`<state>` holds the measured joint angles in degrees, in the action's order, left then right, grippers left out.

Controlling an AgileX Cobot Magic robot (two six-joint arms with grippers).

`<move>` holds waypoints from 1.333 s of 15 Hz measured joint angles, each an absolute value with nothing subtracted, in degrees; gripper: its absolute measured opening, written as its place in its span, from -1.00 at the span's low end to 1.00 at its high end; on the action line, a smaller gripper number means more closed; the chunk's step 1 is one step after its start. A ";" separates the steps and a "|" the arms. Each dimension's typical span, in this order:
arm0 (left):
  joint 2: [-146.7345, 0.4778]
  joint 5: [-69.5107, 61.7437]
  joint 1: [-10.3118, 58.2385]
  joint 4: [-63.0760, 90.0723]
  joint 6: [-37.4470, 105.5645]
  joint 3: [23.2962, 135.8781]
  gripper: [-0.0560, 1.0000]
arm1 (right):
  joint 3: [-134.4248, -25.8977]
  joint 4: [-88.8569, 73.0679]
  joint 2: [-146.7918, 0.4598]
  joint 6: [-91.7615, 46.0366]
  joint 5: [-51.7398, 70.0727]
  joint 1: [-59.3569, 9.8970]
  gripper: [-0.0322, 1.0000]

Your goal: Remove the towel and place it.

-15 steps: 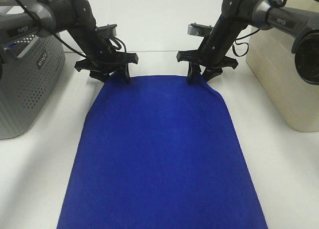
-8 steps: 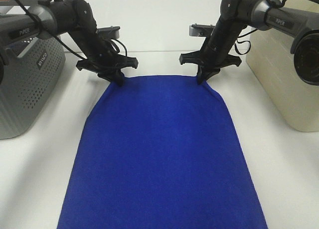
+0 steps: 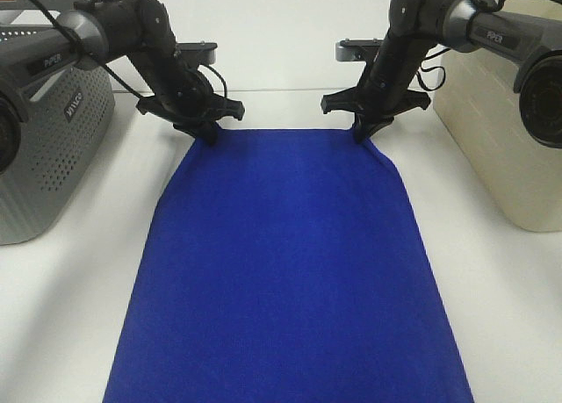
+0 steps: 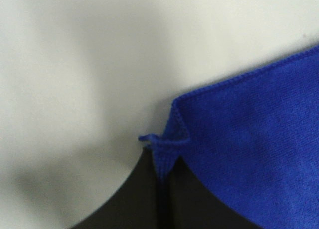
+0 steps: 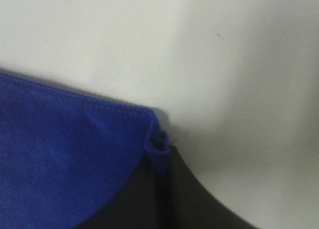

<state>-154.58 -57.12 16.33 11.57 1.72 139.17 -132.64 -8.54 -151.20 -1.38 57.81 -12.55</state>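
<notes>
A blue towel point(image 3: 285, 262) lies spread flat on the white table, running from the far middle to the front edge. My left gripper point(image 3: 207, 133) is shut on its far left corner. My right gripper point(image 3: 361, 134) is shut on its far right corner. In the left wrist view the pinched corner point(image 4: 164, 144) sticks up between the dark closed fingers point(image 4: 134, 199). In the right wrist view the other corner point(image 5: 158, 144) is pinched the same way between dark fingers point(image 5: 184, 194). Both corners are lifted slightly off the table.
A grey perforated basket point(image 3: 44, 140) stands at the left. A beige bin point(image 3: 505, 131) stands at the right. White table surface point(image 3: 281, 61) shows beyond the towel and along both its sides.
Both grippers have closed from open onto the towel's far corners and risen slightly. The far edge of the towel has been pulled straighter and a little farther back.
</notes>
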 joint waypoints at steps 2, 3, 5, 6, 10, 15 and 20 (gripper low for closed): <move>-154.76 -57.12 16.33 10.08 1.72 142.78 -0.89 | -132.53 -6.88 -150.57 -1.43 54.66 -12.55 -0.91; -154.76 -56.55 16.33 9.28 1.72 143.93 -0.89 | -132.53 -6.70 -149.83 -1.55 52.88 -12.55 -0.91; -154.76 -54.37 16.33 7.79 1.72 144.50 -0.89 | -132.53 -6.59 -148.17 -2.58 48.93 -12.55 -0.91; -154.76 -52.54 16.33 7.45 1.83 144.50 -0.89 | -132.53 -6.53 -147.82 -3.09 47.33 -12.55 -0.91; -154.76 -42.74 16.33 6.99 6.02 144.50 -0.89 | -132.53 -5.04 -147.71 -4.24 42.06 -12.55 -0.91; -154.76 -35.24 16.33 6.99 10.49 144.50 -0.89 | -132.53 -4.35 -147.71 -4.35 36.55 -12.55 -0.91; -154.76 -30.19 16.33 6.76 11.63 144.50 -0.89 | -132.53 -4.30 -147.71 -5.73 32.66 -12.55 -0.91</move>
<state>-154.76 -30.19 16.33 6.76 11.63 144.50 -132.53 -4.30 -147.71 -5.73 32.66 -12.55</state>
